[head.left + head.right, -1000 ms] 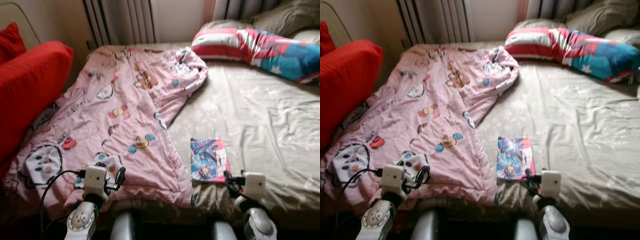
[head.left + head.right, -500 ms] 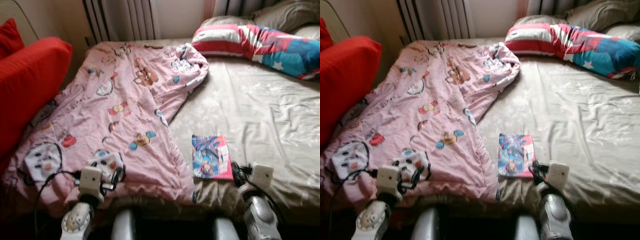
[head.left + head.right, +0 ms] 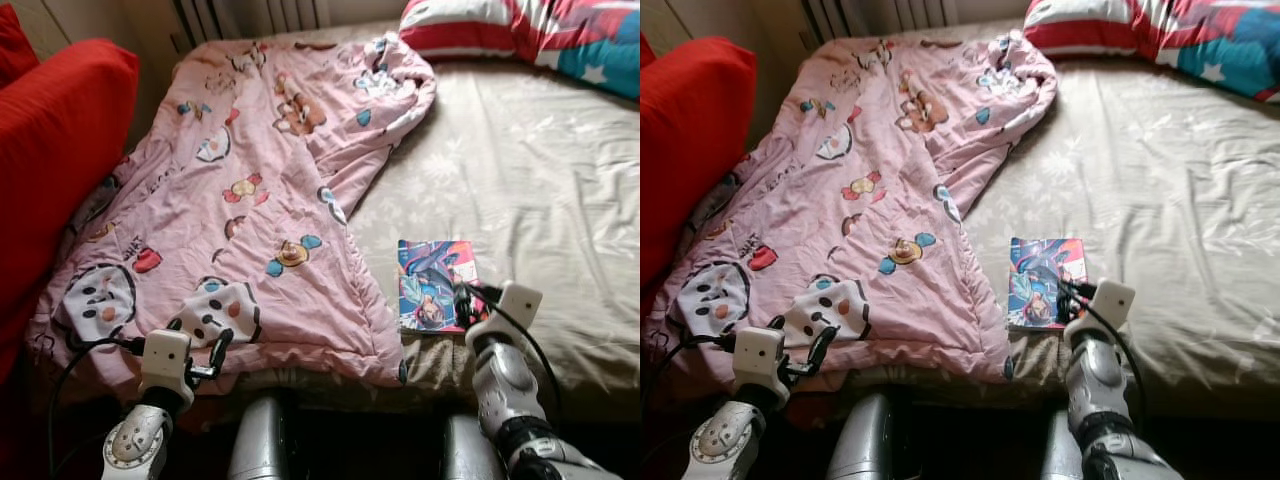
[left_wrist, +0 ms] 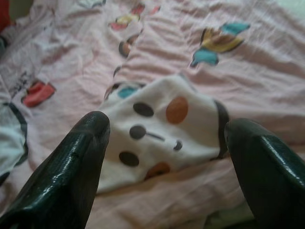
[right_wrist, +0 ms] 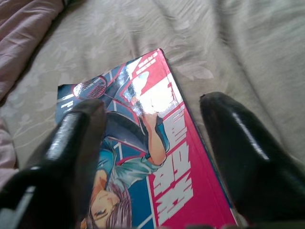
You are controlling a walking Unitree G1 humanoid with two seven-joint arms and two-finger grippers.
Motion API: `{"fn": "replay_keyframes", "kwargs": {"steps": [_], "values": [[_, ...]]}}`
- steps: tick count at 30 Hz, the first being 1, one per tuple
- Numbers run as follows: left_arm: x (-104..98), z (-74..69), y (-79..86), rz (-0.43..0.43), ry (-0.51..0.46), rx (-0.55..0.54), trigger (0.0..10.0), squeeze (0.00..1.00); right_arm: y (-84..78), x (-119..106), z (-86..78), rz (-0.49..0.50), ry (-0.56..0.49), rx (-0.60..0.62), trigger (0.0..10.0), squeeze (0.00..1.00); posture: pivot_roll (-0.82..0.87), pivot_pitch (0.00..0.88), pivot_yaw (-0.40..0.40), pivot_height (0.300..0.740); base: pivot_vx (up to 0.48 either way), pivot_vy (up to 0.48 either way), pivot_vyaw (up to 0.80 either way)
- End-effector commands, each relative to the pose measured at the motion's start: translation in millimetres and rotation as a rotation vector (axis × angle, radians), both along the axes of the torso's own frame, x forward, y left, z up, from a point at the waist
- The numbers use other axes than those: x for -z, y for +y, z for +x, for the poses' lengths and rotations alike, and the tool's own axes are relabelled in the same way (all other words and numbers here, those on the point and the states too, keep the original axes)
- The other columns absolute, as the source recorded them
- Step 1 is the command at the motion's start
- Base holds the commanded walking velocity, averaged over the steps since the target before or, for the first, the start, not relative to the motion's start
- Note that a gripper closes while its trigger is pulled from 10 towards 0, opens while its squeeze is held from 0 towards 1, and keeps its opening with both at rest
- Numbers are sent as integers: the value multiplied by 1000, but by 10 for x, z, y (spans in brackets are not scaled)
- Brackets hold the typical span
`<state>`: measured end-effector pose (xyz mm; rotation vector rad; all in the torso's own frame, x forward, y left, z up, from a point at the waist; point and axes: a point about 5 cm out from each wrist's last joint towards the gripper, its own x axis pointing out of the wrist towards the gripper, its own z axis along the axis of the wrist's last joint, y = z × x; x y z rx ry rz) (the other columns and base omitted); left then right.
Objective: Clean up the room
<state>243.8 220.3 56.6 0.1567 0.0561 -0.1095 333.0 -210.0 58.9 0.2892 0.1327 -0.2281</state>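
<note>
On the near edge of the bed (image 3: 560, 180), a glossy comic book (image 3: 435, 283) lies flat on the beige sheet, just beside the hem of the pink cartoon-print quilt (image 3: 250, 190). Right gripper (image 5: 157, 157) sits directly over the book's near end, fingers (image 5: 238, 152) spread wide, one over the cover, the other over the pink spine edge and sheet; contact with the cover cannot be told. Left gripper (image 4: 167, 157) hovers low above the quilt, fingers (image 4: 66, 167) spread apart, framing a white patch with coloured dots. Quilt is rumpled, covering the left half of the mattress, its far corner folded back. Red cushion (image 3: 50, 170) leans at the quilt's left side. Striped red, white and blue pillow (image 3: 530, 30) lies at the head of the bed, well apart from the book
</note>
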Motion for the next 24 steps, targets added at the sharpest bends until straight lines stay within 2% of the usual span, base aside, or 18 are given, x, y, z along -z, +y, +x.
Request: {"fn": "replay_keyframes", "kwargs": {"steps": [1, 2, 9, 24], "values": [[-8, -56, 101, 21, 15, -19, 10000, 0, 43, 105, -45, 39, 49, 8, 10000, 216, 75, 223, 167, 576, 0, 0, 0], [-15, -65, 109, 23, 17, -20, 10000, 0, 40, 105, -42, 44, 51, 11, 10000, 0, 78, 227, 171, 576, 0, 0, 0], [-48, -122, 162, 35, 33, -24, 10000, 0, -4, 198, -109, 101, 83, 57, 10000, 0, 93, 242, 187, 576, 0, 0, 0], [-68, -139, 158, 43, 52, -17, 10000, 0, -34, 338, -233, 129, 121, 86, 10000, 0, 91, 240, 191, 576, 0, 0, 0]]}}
